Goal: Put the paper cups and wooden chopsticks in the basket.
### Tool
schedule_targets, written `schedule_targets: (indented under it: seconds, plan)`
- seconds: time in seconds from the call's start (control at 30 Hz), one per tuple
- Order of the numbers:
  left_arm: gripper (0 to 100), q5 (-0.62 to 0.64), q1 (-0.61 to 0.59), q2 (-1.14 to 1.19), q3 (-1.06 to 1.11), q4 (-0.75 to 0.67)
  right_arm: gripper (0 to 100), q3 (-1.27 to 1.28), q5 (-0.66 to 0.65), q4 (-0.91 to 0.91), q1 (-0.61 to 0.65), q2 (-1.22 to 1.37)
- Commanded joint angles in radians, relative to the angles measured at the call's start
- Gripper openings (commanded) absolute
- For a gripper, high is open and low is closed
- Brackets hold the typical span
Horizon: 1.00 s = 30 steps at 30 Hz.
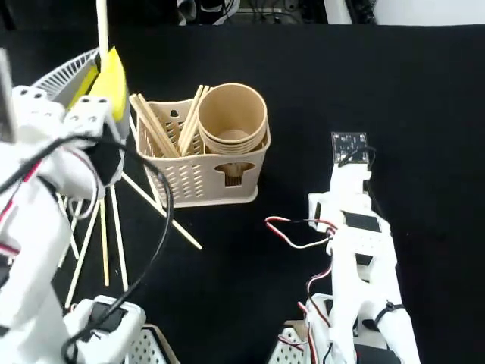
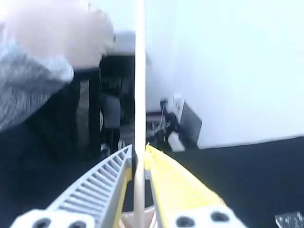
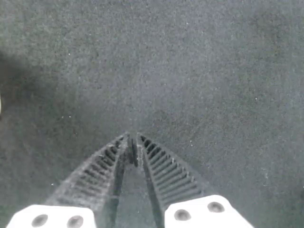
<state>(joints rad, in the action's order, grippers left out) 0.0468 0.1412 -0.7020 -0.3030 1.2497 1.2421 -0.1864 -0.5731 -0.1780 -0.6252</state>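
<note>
High view: basket (image 1: 193, 180) on black, perhaps felt table (image 1: 409, 98); white wall (image 1: 432, 9).

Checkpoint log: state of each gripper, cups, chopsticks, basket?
left gripper: shut on held chopstick, upright
right gripper: shut, empty, over table
basket: upright, holding cups and some chopsticks
paper cups: stacked in basket
loose chopsticks: lying on table beside basket

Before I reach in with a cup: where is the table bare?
Bare: the black cloth between the basket and the right arm, and beyond that arm to the far edge. Crowded: loose chopsticks beside the basket, under the left arm.
</note>
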Motion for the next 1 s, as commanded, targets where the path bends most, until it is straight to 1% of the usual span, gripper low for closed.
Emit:
schedule_targets:
  seconds: [0.0,0.1,0.2,0.27,0.3,0.37,0.5,0.57,0.83,0.97]
  plan:
    - [3,-0.002,-0.028,-0.133,0.352,-0.264,1.2,-0.007,0.005,0.012,0.006,-0.004]
    - [3,0.002,-0.036,-0.295,0.651,-0.548,1.2,-0.007,0.005,0.012,0.006,-0.004]
    - [3,-0.003,-0.036,-0.414,0.895,-0.835,1.2,-0.007,0.005,0.014,0.006,-0.004]
    - [3,0.000,-0.030,-0.445,1.006,-0.965,1.2,-0.007,0.005,0.015,0.006,-0.004]
    - [3,0.003,-0.028,-0.448,1.041,-0.990,1.2,-0.007,0.005,0.015,0.006,-0.004]
    - [3,0.012,-0.027,-0.446,1.082,-0.990,1.2,-0.007,0.005,0.015,0.006,-0.004]
    - [3,0.157,-0.035,-0.457,1.171,-0.997,1.2,-0.007,0.005,0.015,0.006,-0.004]
    - [3,0.203,-0.035,-0.457,1.198,-0.997,1.2,-0.007,0.005,0.015,0.006,-0.004]
    - [3,0.215,-0.035,-0.456,1.302,-0.999,1.2,-0.007,0.005,0.012,0.006,-0.004]
    - [3,0.215,-0.035,-0.457,1.305,-0.999,1.2,-0.007,0.005,0.012,0.006,-0.004]
